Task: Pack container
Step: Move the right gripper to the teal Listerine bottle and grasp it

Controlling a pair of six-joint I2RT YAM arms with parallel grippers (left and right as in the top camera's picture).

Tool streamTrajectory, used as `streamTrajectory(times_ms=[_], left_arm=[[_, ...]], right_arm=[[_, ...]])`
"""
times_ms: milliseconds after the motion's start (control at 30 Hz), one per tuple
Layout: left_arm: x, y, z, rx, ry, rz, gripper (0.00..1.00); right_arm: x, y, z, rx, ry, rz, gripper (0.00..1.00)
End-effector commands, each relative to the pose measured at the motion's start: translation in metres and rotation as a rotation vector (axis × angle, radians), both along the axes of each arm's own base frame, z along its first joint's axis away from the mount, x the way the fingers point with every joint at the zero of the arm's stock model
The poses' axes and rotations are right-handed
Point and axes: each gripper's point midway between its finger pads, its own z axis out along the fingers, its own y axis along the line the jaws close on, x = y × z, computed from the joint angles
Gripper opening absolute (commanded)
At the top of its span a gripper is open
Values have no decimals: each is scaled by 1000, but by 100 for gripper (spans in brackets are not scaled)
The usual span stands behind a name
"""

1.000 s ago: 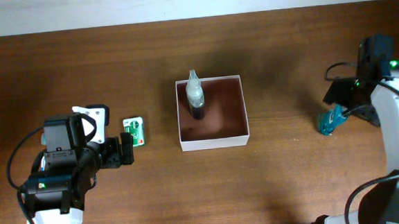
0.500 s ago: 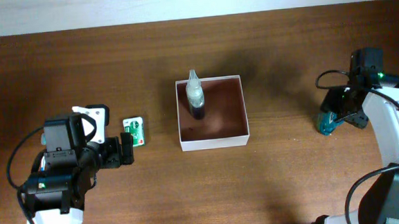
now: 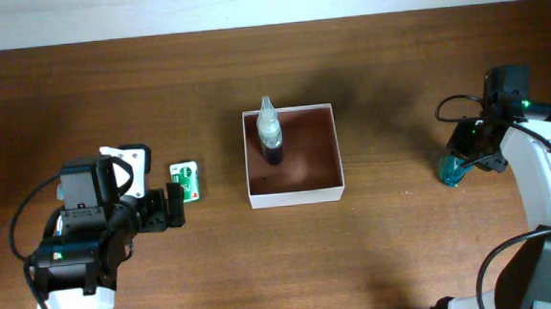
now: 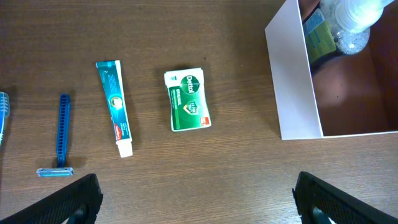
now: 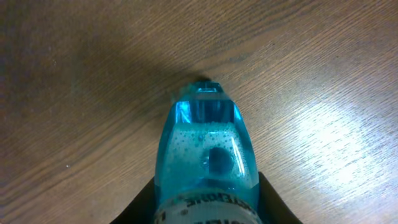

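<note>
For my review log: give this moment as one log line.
left gripper open, empty | right gripper flanking blue bottle, grip unclear | container holds one clear bottle | soap packet, toothpaste, razor outside

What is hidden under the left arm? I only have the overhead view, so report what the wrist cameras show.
Observer: The left wrist view shows a toothpaste tube and a blue razor lying left of the green soap packet.
Operator: Now the right side. Tell me how the fingers sit on the blue bottle.
Observer: In the right wrist view the blue bottle sits between the right fingers, one on each side. I cannot tell whether they press it.
Operator: Read me the soap label.
Observer: It reads Dettol.
</note>
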Motion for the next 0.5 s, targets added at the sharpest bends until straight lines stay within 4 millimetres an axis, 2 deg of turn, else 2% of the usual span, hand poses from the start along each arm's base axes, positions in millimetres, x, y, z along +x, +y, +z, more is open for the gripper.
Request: streamTrajectory(times_ms=[0, 133, 300, 400, 433, 467], left_arm=[[3, -1, 8, -14, -20, 5, 99], [3, -1, 8, -14, -20, 5, 99], [3, -1, 8, -14, -21, 6, 99], [3, -1, 8, -14, -20, 6, 99], [3, -1, 8, -14, -20, 6, 99], [3, -1, 8, -14, -20, 5, 99]], right_arm=[[-3, -2, -3, -6, 12, -1, 23], [-1, -2, -2, -7, 6, 0, 6], [5, 4, 11, -12, -26, 46, 4], [13, 16, 31, -30, -69, 103, 4], [19, 28, 50, -42, -102, 155, 4], [21, 34, 60, -45, -118, 174, 4]])
